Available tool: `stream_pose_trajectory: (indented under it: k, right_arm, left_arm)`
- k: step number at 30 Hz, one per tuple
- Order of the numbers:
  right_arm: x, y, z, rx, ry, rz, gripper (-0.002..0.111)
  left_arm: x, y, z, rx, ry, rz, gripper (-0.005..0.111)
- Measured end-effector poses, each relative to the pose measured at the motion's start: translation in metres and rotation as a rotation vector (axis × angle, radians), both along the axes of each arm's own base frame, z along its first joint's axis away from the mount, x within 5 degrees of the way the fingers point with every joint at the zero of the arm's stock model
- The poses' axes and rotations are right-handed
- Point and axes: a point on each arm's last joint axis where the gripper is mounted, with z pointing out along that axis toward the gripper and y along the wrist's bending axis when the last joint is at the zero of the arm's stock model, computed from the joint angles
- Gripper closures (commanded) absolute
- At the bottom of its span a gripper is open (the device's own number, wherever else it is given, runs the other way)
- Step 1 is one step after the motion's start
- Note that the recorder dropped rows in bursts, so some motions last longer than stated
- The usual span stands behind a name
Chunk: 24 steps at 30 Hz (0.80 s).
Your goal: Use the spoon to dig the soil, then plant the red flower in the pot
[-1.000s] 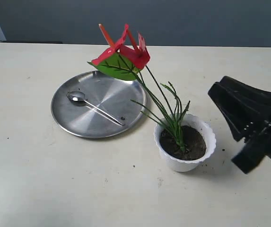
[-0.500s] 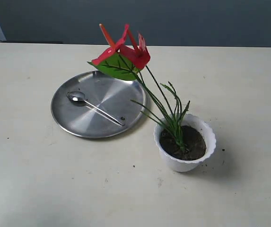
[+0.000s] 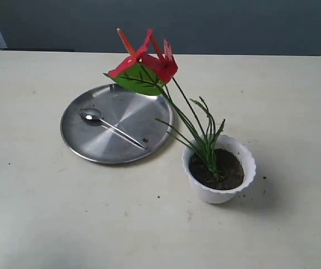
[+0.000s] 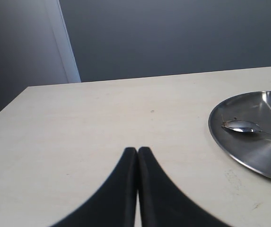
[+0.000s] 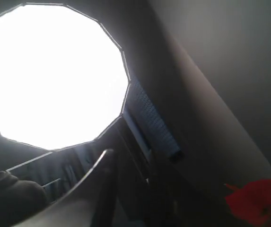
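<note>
The red flower (image 3: 146, 61), light and top-heavy, leans from the pot (image 3: 221, 168) and wants holding low on its stem; left gripper (image 4: 137, 152) pinched closed on nothing, right gripper's (image 5: 108, 160) jaws partly open, though dim.

stem base: foot of the red flower (image 3: 144, 63) sits buried in the soil (image 3: 219, 168) inside the pot (image 3: 221, 168), rooted part hidden
plate (image 4: 256, 135): left wrist view, cut off by frame edge, only part of the rim side shows
spoon (image 4: 241, 126): left wrist view, bowl visible on the plate, handle runs out of frame
left fingers (image 4: 126, 189): pressed together, roots cut off by frame edge
right wrist view: aimed upward, dark and blurred; finger (image 5: 95, 189) only partly seen, open or closed unclear
red flower in right wrist view (image 5: 258, 201): blurred red blob at the corner, cropped
both arms: outside exterior view
</note>
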Motion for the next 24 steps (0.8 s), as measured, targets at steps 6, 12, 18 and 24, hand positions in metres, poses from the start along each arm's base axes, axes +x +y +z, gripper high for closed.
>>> stream_pose_trajectory:
  k: [6,12,18,24]
  right_arm:
    - [-0.005,-0.017,-0.018,-0.176,0.06,-0.213,0.084]
    - [0.007,-0.033,-0.039,-0.355,0.209,-0.544,0.084]
    - [0.014,-0.043,-0.055,-0.463,0.388,-0.686,0.084]
    - [0.015,-0.051,-0.076,-0.59,0.589,-0.749,0.084]
  left_arm:
    - [0.0,0.0,0.0,0.0,0.0,0.0,0.106]
    - [0.0,0.0,0.0,0.0,0.0,0.0,0.106]
    - [0.0,0.0,0.0,0.0,0.0,0.0,0.106]
    - [0.0,0.0,0.0,0.0,0.0,0.0,0.106]
